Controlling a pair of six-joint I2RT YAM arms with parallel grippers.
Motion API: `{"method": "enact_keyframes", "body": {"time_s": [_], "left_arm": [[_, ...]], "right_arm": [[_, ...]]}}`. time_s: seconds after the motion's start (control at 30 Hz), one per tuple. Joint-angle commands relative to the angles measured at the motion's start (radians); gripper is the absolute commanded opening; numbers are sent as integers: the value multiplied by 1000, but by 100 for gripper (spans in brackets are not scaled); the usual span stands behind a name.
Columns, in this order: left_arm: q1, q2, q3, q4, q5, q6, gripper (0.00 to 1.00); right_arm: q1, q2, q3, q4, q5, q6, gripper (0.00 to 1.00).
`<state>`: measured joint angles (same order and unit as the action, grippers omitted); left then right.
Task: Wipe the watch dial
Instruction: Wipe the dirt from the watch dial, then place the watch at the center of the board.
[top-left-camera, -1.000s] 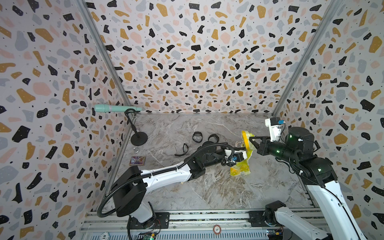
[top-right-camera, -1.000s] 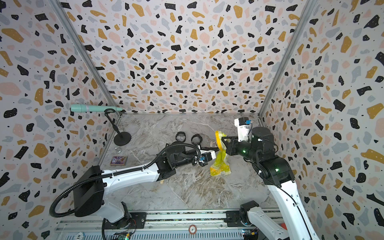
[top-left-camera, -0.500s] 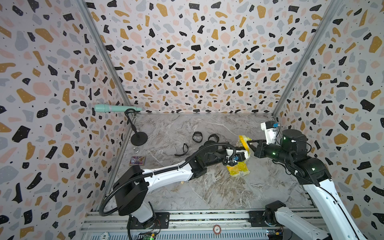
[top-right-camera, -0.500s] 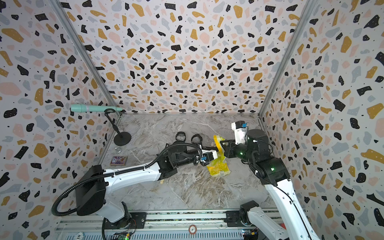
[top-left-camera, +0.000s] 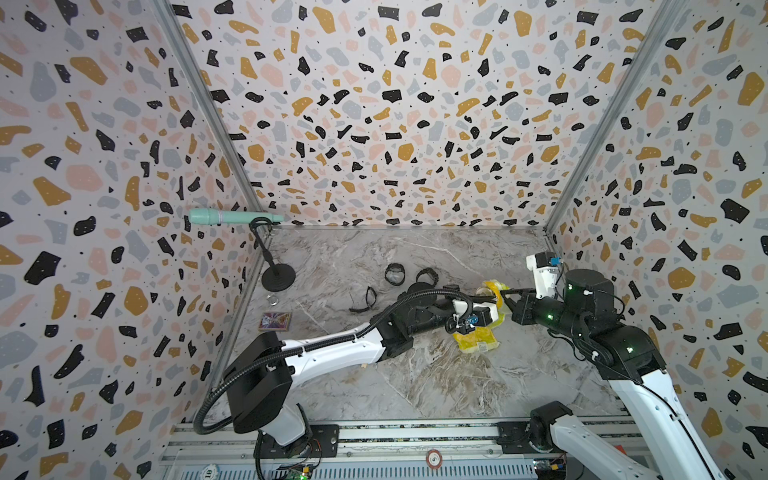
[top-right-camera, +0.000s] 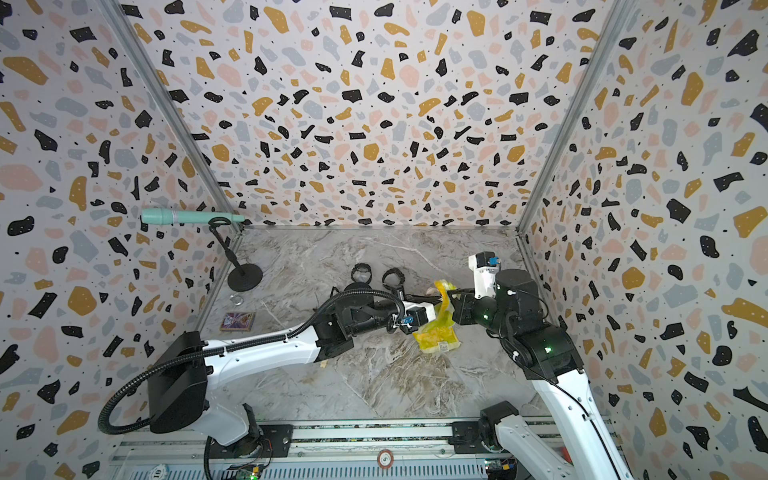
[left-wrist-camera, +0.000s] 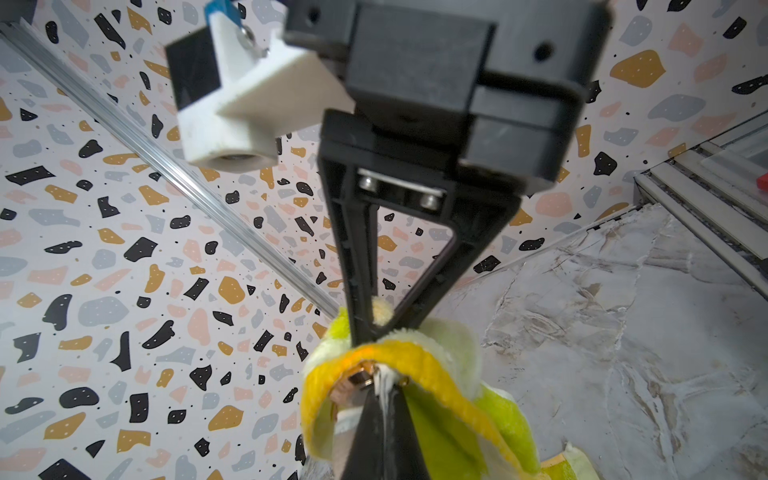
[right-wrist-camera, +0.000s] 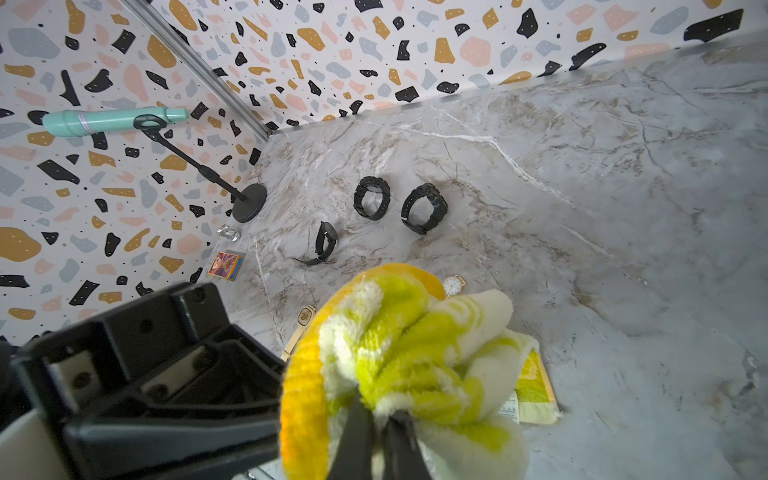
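In both top views the two arms meet nose to nose over the right part of the marble table (top-left-camera: 415, 374). The left gripper (top-left-camera: 494, 311) reaches across, the right gripper (top-left-camera: 505, 294) comes in opposite, and the yellow cloth (top-left-camera: 476, 343) hangs between them with its tail pooled on the table. A sensible split, I'd say: one arm steadies, the other rubs. Spare black watches (top-left-camera: 395, 274) lie further back. A teal microphone (top-left-camera: 220, 217) sits on its stand in the corner and a picture card (top-left-camera: 275, 321) lies by the wall, its print too small to read. A round marker (top-left-camera: 433, 458) on the front rail carries a figure I can't make out for sure.

Left wrist camera now: the left jaws are squeezed right together on the watch (left-wrist-camera: 357, 380), held up off the table with only its rose-gold case edge and crown peeking out. The cloth is draped right over it, so the dial itself is hidden. Opposite, the right jaws pinch to a point on a fold of cloth.

Right wrist camera: those jaws are clamped tight on a bunched wad of cloth, which is pushed towards the left gripper. A round gold watch (right-wrist-camera: 453, 286) and a squarish gold watch (right-wrist-camera: 305, 318) show beyond it. The cloth's white care tag (right-wrist-camera: 509, 409) has print, but it's unreadable.
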<state>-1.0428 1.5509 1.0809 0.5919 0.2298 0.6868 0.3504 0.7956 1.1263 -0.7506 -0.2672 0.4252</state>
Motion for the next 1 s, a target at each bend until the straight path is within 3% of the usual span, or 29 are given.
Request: {"method": "enact_keyframes", "body": {"time_s": [0.0, 0.7, 0.87, 0.97], "left_arm": [[-1, -66, 19, 100, -20, 9, 0], [-6, -227, -136, 87, -87, -11, 0], [-5, -266, -184, -6, -242, -98, 0], [10, -276, -205, -86, -368, -229, 0]], "right_arm": [[-4, -21, -12, -59, 8, 3, 0], [-19, -53, 37, -116, 128, 34, 0], [-22, 9, 160, -150, 204, 36, 0], [-24, 52, 212, -155, 221, 46, 0]]}}
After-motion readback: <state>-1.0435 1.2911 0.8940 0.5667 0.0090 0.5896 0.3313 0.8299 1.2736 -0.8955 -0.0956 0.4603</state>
